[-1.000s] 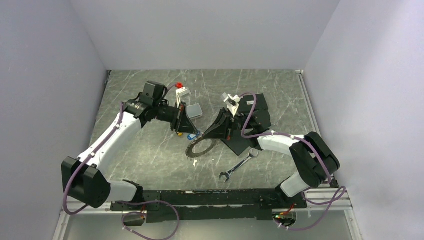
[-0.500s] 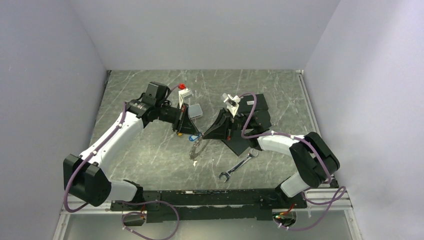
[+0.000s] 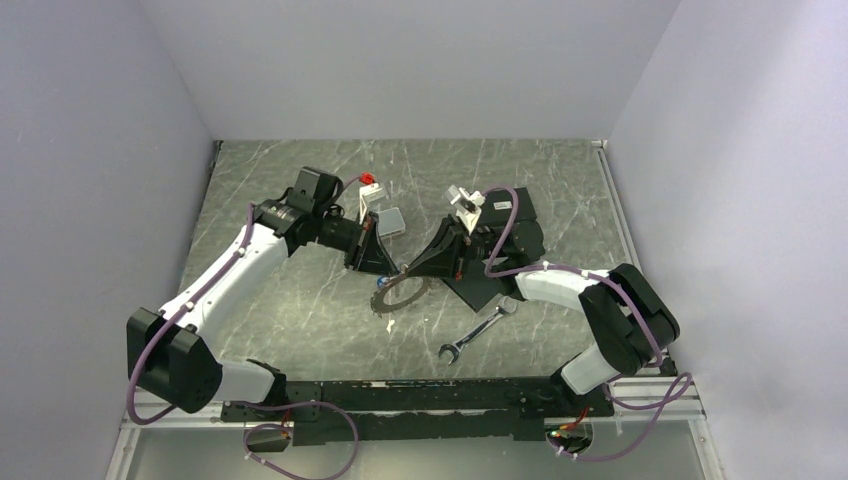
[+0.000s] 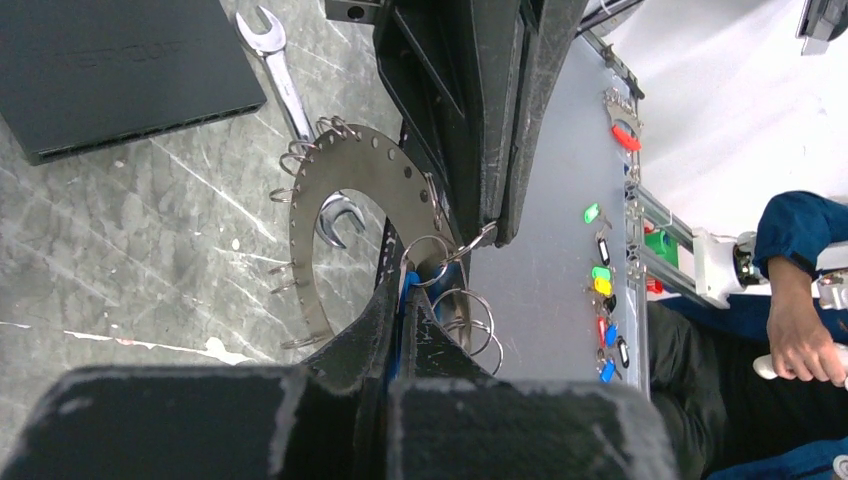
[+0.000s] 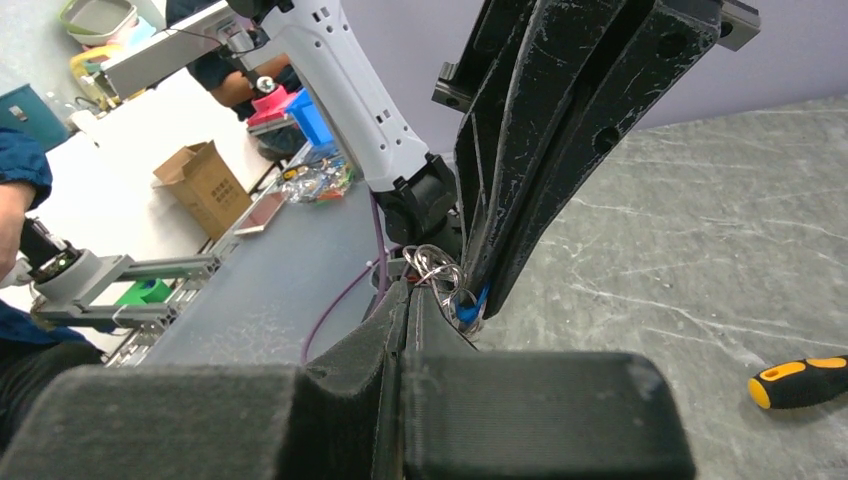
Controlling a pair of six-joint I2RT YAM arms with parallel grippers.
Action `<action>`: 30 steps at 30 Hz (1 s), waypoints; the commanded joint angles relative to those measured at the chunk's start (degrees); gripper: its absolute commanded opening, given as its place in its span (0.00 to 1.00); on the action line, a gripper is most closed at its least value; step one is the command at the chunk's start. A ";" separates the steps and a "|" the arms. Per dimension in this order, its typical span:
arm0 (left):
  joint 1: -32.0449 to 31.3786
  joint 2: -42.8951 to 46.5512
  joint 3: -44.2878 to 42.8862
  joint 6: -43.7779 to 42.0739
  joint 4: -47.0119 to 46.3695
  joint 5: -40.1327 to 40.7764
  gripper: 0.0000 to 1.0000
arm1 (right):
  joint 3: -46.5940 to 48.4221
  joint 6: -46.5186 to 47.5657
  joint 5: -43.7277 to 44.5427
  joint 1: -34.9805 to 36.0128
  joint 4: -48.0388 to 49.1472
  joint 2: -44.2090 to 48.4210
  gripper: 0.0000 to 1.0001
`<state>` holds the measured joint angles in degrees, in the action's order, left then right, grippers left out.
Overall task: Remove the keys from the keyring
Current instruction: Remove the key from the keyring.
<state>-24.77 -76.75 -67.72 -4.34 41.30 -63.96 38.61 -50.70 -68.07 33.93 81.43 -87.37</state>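
Observation:
The keyring (image 3: 400, 293) is a flat grey metal ring rimmed with small wire loops; it hangs well above the table between my grippers. In the left wrist view the keyring (image 4: 318, 220) shows holes along its band. My left gripper (image 4: 408, 290) is shut on the blue plastic tag (image 4: 404, 296), which hangs from a wire loop at the ring's edge. My right gripper (image 5: 408, 288) is shut on a wire loop at the keyring's rim, with a bunch of wire loops (image 5: 438, 265) and the blue tag (image 5: 468, 312) just beyond its tips. From above, the left gripper (image 3: 385, 264) and right gripper (image 3: 412, 268) almost touch.
A silver wrench (image 3: 478, 328) lies near the front, right of the ring. A black flat rectangle (image 3: 505, 250) lies under the right arm. A small grey box (image 3: 392, 222) sits behind the left gripper. An orange-and-black screwdriver (image 5: 800, 383) lies on the table.
The keyring stood tipped on edge half a second ago and now lies flatter. The left gripper has shifted slightly toward the front.

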 commanded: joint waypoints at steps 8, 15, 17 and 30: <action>-0.09 2.00 -3.13 -8.40 7.97 -1.77 0.28 | 2.61 0.15 1.77 0.08 8.43 0.17 0.00; 5.77 7.68 -4.66 -15.86 13.80 -2.28 0.38 | 3.84 1.60 -1.44 0.26 10.55 -0.08 0.00; 6.17 10.17 -3.71 -16.59 13.23 -1.02 0.38 | 4.29 1.30 -1.84 0.34 11.21 -0.29 0.00; -0.42 21.17 3.69 -10.00 -6.48 5.24 0.33 | 5.53 -2.25 -2.58 3.10 15.81 -1.41 0.00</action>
<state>-21.76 -52.75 -63.37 -15.35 39.68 -62.02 41.63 -51.68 -70.74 36.27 85.73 -89.03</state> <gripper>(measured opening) 0.354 0.009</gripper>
